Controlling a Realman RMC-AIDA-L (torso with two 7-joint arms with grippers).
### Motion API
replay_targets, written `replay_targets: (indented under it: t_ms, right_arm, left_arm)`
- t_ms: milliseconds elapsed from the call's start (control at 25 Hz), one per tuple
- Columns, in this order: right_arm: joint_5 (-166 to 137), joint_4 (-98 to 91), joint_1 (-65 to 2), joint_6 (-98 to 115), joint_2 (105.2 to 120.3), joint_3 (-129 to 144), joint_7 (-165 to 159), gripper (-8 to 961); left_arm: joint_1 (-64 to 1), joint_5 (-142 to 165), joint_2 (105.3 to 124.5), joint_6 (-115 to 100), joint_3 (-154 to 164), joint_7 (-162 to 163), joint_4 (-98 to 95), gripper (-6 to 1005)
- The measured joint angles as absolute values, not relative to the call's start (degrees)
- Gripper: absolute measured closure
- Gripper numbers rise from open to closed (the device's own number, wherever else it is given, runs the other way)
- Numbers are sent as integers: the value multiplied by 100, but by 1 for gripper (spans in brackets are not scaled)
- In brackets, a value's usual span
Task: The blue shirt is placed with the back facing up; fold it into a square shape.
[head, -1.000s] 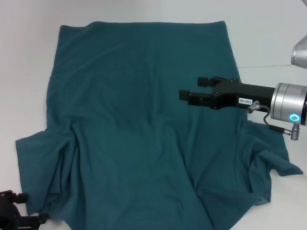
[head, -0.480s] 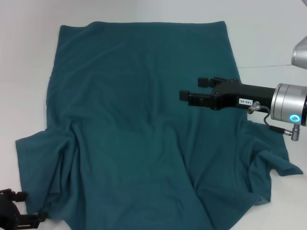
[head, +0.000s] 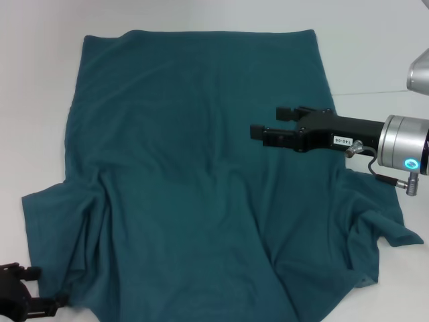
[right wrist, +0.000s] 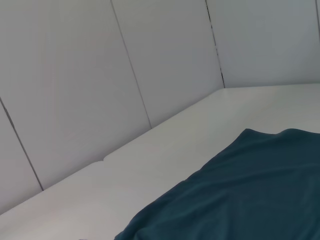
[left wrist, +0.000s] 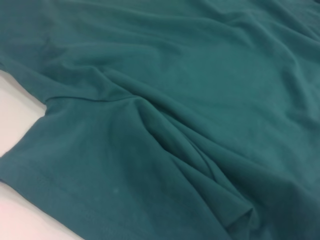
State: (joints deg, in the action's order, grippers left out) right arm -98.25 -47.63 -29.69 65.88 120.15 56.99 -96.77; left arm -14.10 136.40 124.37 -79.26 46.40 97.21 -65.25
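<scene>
The blue shirt (head: 188, 168) lies spread on the white table (head: 375, 60), plain side up, with its sleeves wrinkled at the near left and near right. My right gripper (head: 271, 123) hovers open and empty over the shirt's right part, pointing left. My left gripper (head: 43, 288) is at the near left corner, beside the left sleeve's edge, open and holding nothing. The left wrist view shows the folds of the shirt (left wrist: 175, 100) close up. The right wrist view shows the shirt's far edge (right wrist: 250, 200).
Bare white table surrounds the shirt on the left, far side and right. A seam in the table (head: 375, 92) runs at the right. Grey wall panels (right wrist: 75, 75) stand behind the table. Part of the robot's grey body (head: 419, 74) shows at the right edge.
My left gripper has shifted only slightly near the bottom edge of the head view. The right gripper and the shirt have not visibly moved.
</scene>
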Motion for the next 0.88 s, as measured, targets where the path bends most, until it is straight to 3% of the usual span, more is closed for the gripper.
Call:
replay_targets:
  t_ms: [400, 640, 880]
  right_arm:
    - [-9825, -4763, -2963, 6586, 12015, 5664, -9677, 36]
    - [-9826, -4763, -2949, 6603, 12014, 5654, -9677, 37]
    - [-9826, -4763, -2936, 6627, 12006, 5651, -9677, 37]
  left_arm:
    - [-1420, 13609, 12437, -7960, 4641, 9728, -6521, 202]
    - [-1424, 13605, 12437, -7970, 4641, 9729, -6521, 434]
    - [-1424, 13605, 12437, -7980, 4641, 9729, -6525, 746]
